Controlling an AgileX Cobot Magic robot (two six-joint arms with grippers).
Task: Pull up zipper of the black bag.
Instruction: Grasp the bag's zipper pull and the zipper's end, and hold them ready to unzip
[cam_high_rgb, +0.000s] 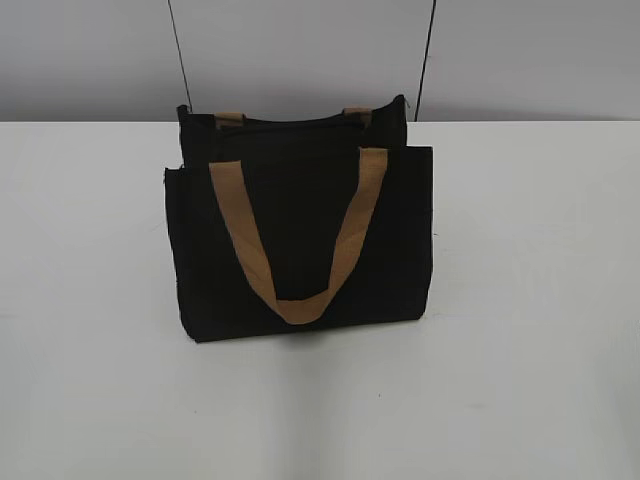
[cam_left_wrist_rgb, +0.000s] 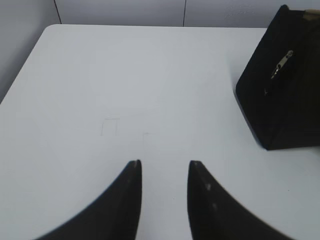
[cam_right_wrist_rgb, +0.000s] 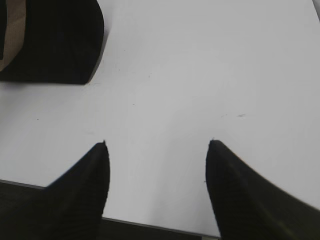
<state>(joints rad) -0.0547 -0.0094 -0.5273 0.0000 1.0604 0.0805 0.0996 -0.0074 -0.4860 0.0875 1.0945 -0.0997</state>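
Status: the approach has not begun. Neither end effector appears in the exterior view; both sit well apart from the black bag (cam_high_rgb: 300, 235), so the step in hand is judged to be the initial reach.

The black bag stands upright on the white bench (cam_high_rgb: 540, 300), towards the far middle, its front panel facing the camera and one tan handle (cam_high_rgb: 300, 240) hanging down over that panel. A second handle shows only as two tan stubs at the far top edge.

Left end effector (cam_left_wrist_rgb: 164, 163): fingers parted by a moderate gap, holding nothing, over bare bench. In the left wrist view the bag occupies the far right, showing its end face. A small silvery metal pull (cam_left_wrist_rgb: 282, 64) hangs on that face near the top corner; this is taken to be the pull of the zipper. The zipper line itself cannot be traced in any view, since it is dark on dark fabric.

Right end effector (cam_right_wrist_rgb: 157, 142): fingers spread wide, holding nothing, near the front edge of the bench. In the right wrist view only a rounded corner of the bag shows at the far left, well clear of the fingers.

Next move, as judged: the left end effector is the better placed to reach right and forward to the pull and close on it, a small target calling for fine alignment. The right end effector would likely need to steady the bag's opposite end, as the soft fabric may shift or fold under a pull.
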